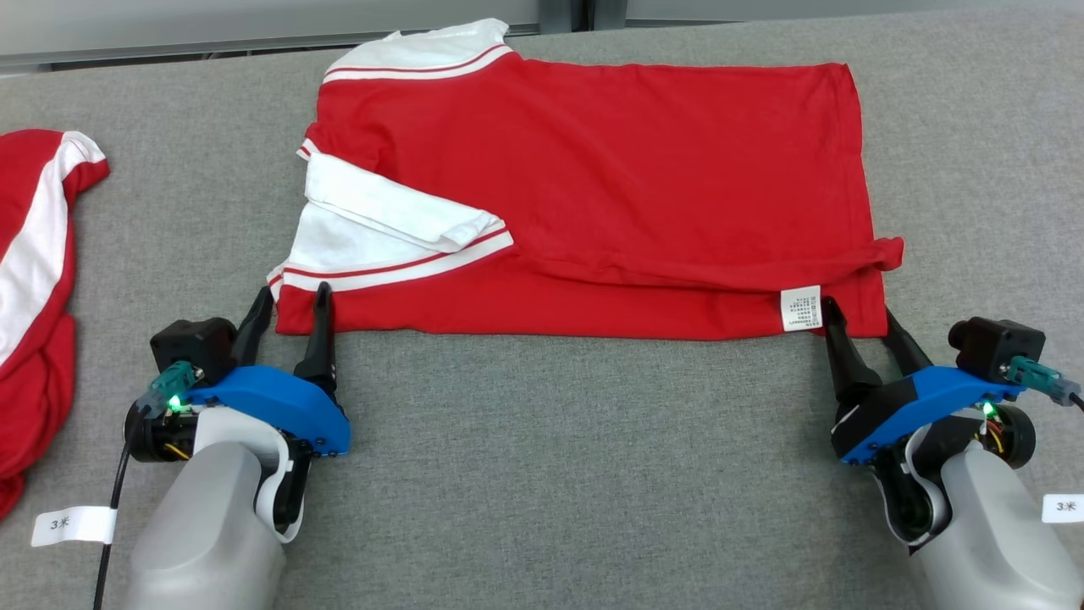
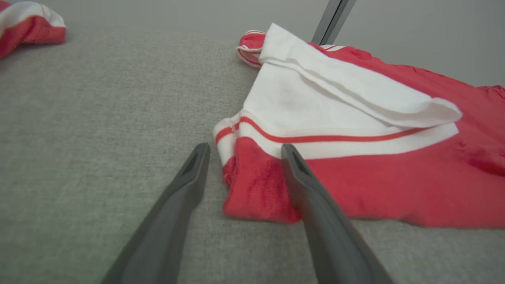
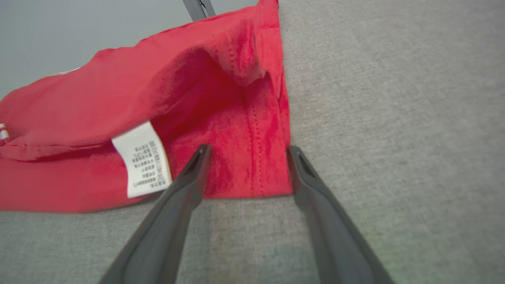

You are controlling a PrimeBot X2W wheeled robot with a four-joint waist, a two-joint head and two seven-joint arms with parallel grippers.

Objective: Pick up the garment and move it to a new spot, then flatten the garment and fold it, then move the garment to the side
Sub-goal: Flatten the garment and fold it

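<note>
On the grey felt table [image 1: 542,474], finds the red-and-white garment [image 1: 610,186] spread out at the middle. Sees the left gripper [image 1: 294,292] spread wide astride its near sleeve-side corner, clasping nothing; likewise the right gripper [image 1: 859,309], wide apart and empty at the near hem corner beside the care label [image 1: 801,308]. Notes a second shirt [image 1: 34,280] far left.

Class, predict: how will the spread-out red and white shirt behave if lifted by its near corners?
Probably floppy: the red and white shirt lies in soft folds and creases. Likely light, since the fabric looks thin. Its middle would probably sag between lifted corners.
</note>
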